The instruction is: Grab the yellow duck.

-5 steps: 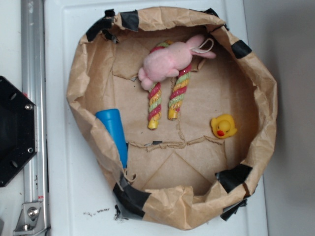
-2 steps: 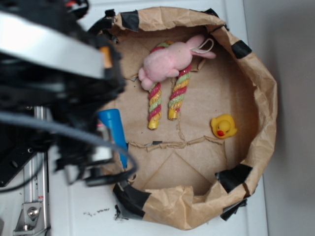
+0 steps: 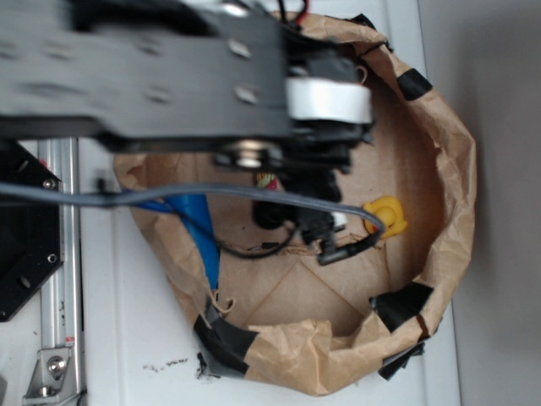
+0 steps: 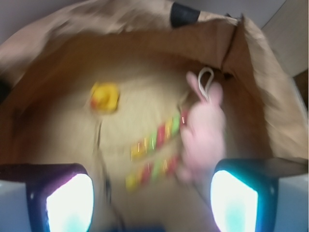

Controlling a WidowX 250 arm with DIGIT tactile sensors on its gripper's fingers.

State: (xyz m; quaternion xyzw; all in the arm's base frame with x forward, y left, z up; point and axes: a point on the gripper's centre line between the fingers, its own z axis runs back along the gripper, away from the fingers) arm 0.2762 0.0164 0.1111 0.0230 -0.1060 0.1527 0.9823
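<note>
The yellow duck (image 3: 389, 212) sits on the paper floor at the right of the bag, partly behind a grey cable. In the blurred wrist view the duck (image 4: 105, 96) lies ahead and to the left, well away from the fingers. My gripper (image 3: 308, 224) hangs over the middle of the bag, left of the duck. In the wrist view the gripper (image 4: 152, 198) is open, its fingers wide apart with nothing between them.
A crumpled brown paper bag wall (image 3: 452, 169) rings everything. A pink plush bunny (image 4: 205, 135) and a striped rope toy (image 4: 154, 154) lie ahead on the right. A blue tube (image 3: 199, 227) leans at the left wall. The black base (image 3: 21, 228) stands outside.
The arm has swung in from the left over the bag and now hides the bunny and most of the rope toy. The duck has not moved.
</note>
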